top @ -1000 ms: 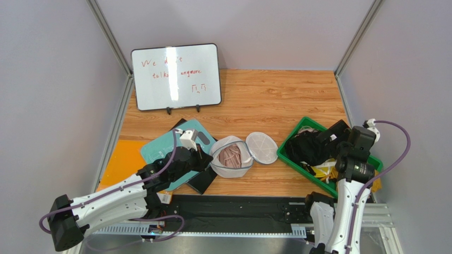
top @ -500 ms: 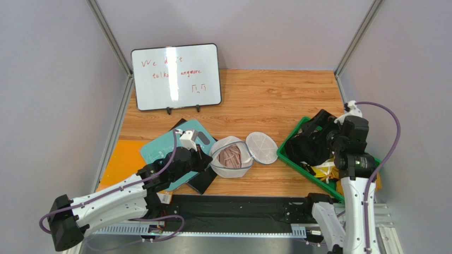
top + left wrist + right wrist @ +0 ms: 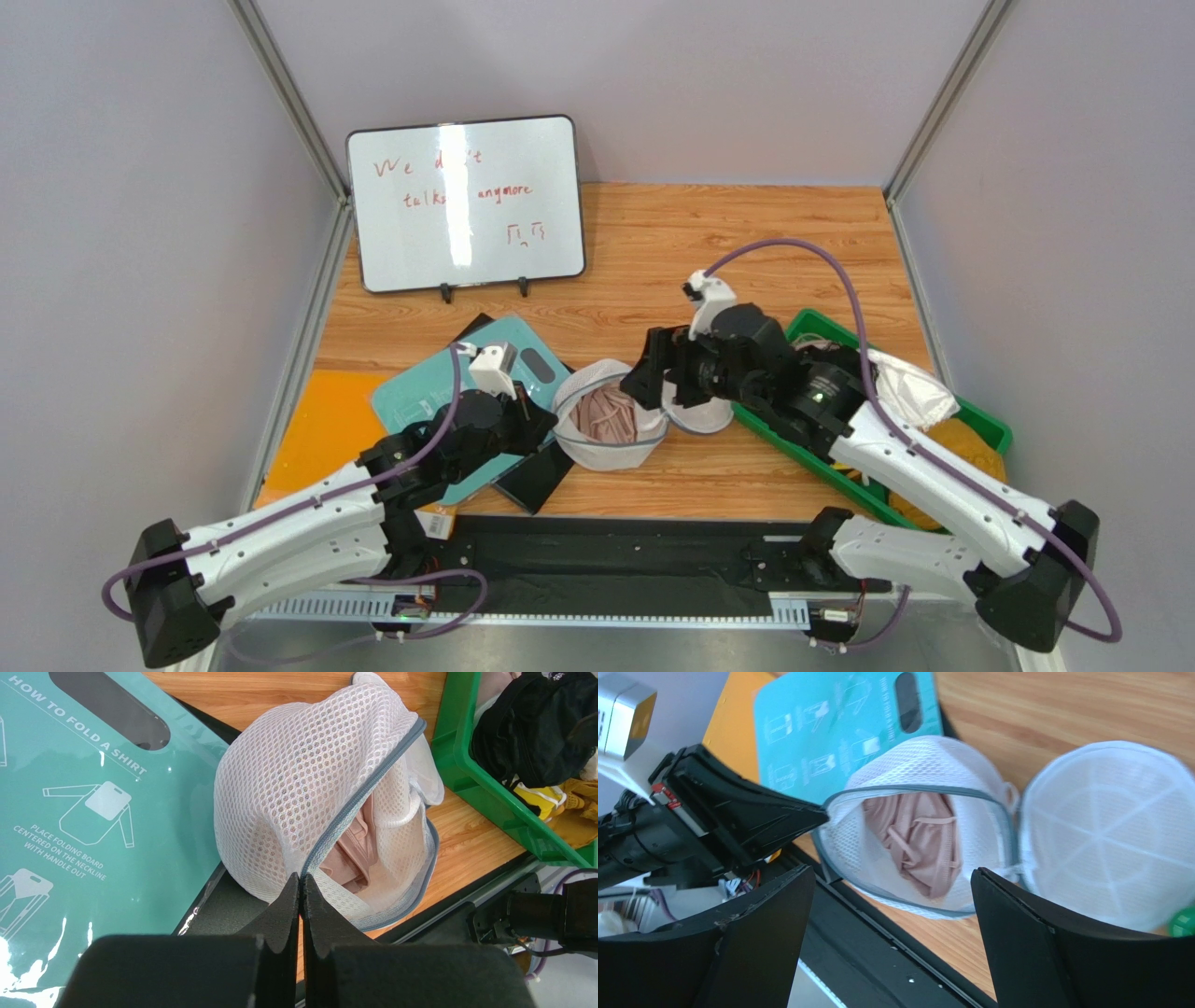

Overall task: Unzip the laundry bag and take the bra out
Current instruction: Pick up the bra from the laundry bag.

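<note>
The laundry bag (image 3: 592,382) is a white mesh pouch with a grey-blue zip rim; it stands open at the table's front middle. Its round lid flap (image 3: 697,413) lies to its right. The pinkish-beige bra (image 3: 613,410) lies bundled inside. My left gripper (image 3: 550,420) is shut on the bag's left rim, as the left wrist view shows (image 3: 300,878); the bag (image 3: 302,784) and bra (image 3: 358,857) are there too. My right gripper (image 3: 648,381) hovers open over the bag's right side. In the right wrist view it (image 3: 892,875) frames the bra (image 3: 917,840), bag (image 3: 913,759) and flap (image 3: 1102,833).
A green bin (image 3: 988,420) with clothes stands at the right, a black garment (image 3: 533,728) in it. A teal folding board (image 3: 421,392) and an orange mat (image 3: 316,420) lie to the left. A whiteboard (image 3: 466,200) stands at the back.
My right arm has swung left from over the green bin to just above the open bag, its jaws open. My left gripper and the bag have not moved.
</note>
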{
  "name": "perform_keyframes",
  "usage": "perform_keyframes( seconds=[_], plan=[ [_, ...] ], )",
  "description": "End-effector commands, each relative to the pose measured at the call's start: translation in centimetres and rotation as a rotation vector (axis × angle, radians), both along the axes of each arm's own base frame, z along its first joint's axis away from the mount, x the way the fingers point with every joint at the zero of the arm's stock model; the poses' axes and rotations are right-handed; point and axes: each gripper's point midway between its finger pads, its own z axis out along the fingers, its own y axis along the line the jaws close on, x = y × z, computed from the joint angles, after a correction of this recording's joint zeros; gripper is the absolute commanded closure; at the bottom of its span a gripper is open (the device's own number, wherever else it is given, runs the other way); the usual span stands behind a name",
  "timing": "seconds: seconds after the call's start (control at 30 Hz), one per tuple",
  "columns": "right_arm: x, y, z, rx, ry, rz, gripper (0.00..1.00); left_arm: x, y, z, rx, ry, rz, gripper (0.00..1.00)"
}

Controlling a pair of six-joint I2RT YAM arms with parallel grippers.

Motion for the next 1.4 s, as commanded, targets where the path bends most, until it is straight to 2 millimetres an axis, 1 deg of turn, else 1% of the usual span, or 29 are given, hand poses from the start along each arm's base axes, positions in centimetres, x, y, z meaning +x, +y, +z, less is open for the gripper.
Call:
perform_keyframes(
  seconds=[0.0, 0.07, 0.13, 0.2, 0.3, 0.4, 0.47, 0.53, 0.57, 0.6, 0.63, 0.67, 0.77, 0.83, 0.87, 0.93, 0.97, 1.03, 1.07, 1.17, 1.23, 1.27, 1.33, 1.37],
  plan=[
    [-0.1, 5.3, 0.0, 0.074, 0.01, 0.067, 0.15, 0.4, -0.2, 1.0, -0.027, -0.013, 0.016, 1.0],
    [-0.6, 6.9, -1.1, 0.068, 0.046, 0.102, 0.18, 0.4, -0.2, 0.9, -0.024, -0.007, 0.018, 1.0],
    [-1.0, 7.6, -1.9, 0.066, 0.07, 0.11, 0.2, 0.4, -0.1, 1.1, -0.031, -0.01, 0.023, 1.0],
    [-1.1, 7.8, -3.1, 0.049, 0.093, 0.105, 0.22, 0.5, -0.1, 1.1, -0.033, -0.011, 0.025, 1.0],
    [-1.2, 8.1, -3.9, 0.059, 0.107, 0.101, 0.25, 0.6, -0.1, 1.4, -0.036, -0.018, 0.027, 1.0],
    [-0.9, 8.0, -5.4, 0.033, 0.122, 0.072, 0.28, 0.6, -0.2, 1.5, -0.034, -0.019, 0.025, 1.0],
    [-0.7, 8.0, -6.8, 0.013, 0.137, 0.058, 0.29, 0.7, -0.2, 1.6, -0.033, -0.022, 0.026, 1.0],
    [-0.6, 8.3, -7.6, 0.002, 0.143, 0.059, 0.3, 0.7, -0.2, 1.6, -0.033, -0.022, 0.028, 1.0],
    [-0.4, 8.6, -8.6, -0.02, 0.151, 0.056, 0.31, 0.7, -0.2, 1.6, -0.034, -0.022, 0.03, 1.0],
    [-0.6, 8.8, -9.1, -0.033, 0.159, 0.062, 0.31, 0.7, -0.2, 1.7, -0.035, -0.023, 0.03, 1.0],
    [0.0, 8.7, -9.5, -0.048, 0.147, 0.037, 0.31, 0.7, -0.2, 1.7, -0.035, -0.023, 0.03, 1.0],
    [0.2, 8.8, -10.4, -0.07, 0.154, 0.03, 0.3, 0.7, -0.3, 1.8, -0.037, -0.023, 0.028, 1.0],
    [0.5, 9.3, -11.6, -0.081, 0.163, 0.028, 0.25, 0.7, -0.3, 1.7, -0.036, -0.021, 0.026, 1.0],
    [0.8, 9.9, -11.9, -0.066, 0.157, 0.025, 0.22, 0.7, -0.3, 1.8, -0.037, -0.022, 0.025, 1.0],
    [0.9, 10.1, -12.5, -0.071, 0.163, 0.023, 0.19, 0.7, -0.3, 1.8, -0.037, -0.022, 0.025, 1.0],
    [1.1, 10.7, -12.7, -0.058, 0.158, 0.021, 0.18, 0.7, -0.3, 1.8, -0.041, -0.023, 0.026, 1.0],
    [1.0, 11.0, -13.4, -0.068, 0.168, 0.025, 0.17, 0.7, -0.3, 1.8, -0.042, -0.02, 0.027, 1.0],
    [0.8, 11.7, -13.7, -0.058, 0.173, 0.034, 0.17, 0.7, -0.4, 1.8, -0.046, -0.021, 0.028, 1.0],
    [0.6, 12.0, -14.4, -0.067, 0.184, 0.04, 0.17, 0.7, -0.4, 1.9, -0.05, -0.022, 0.027, 1.0],
    [0.3, 12.6, -15.7, -0.069, 0.203, 0.052, 0.17, 0.7, -0.4, 1.8, -0.048, -0.019, 0.026, 1.0],
    [0.1, 12.8, -16.4, -0.067, 0.216, 0.053, 0.21, 0.7, -0.5, 1.7, -0.047, -0.017, 0.023, 1.0],
    [0.0, 12.9, -16.5, -0.065, 0.22, 0.055, 0.27, 0.6, -0.5, 1.7, -0.047, -0.017, 0.022, 1.0],
    [-0.2, 13.0, -16.7, -0.065, 0.224, 0.061, 0.34, 0.6, -0.5, 1.7, -0.049, -0.017, 0.024, 1.0],
    [-0.1, 13.0, -16.8, -0.069, 0.221, 0.064, 0.45, 0.6, -0.4, 1.6, -0.049, -0.018, 0.025, 1.0]
  ],
)
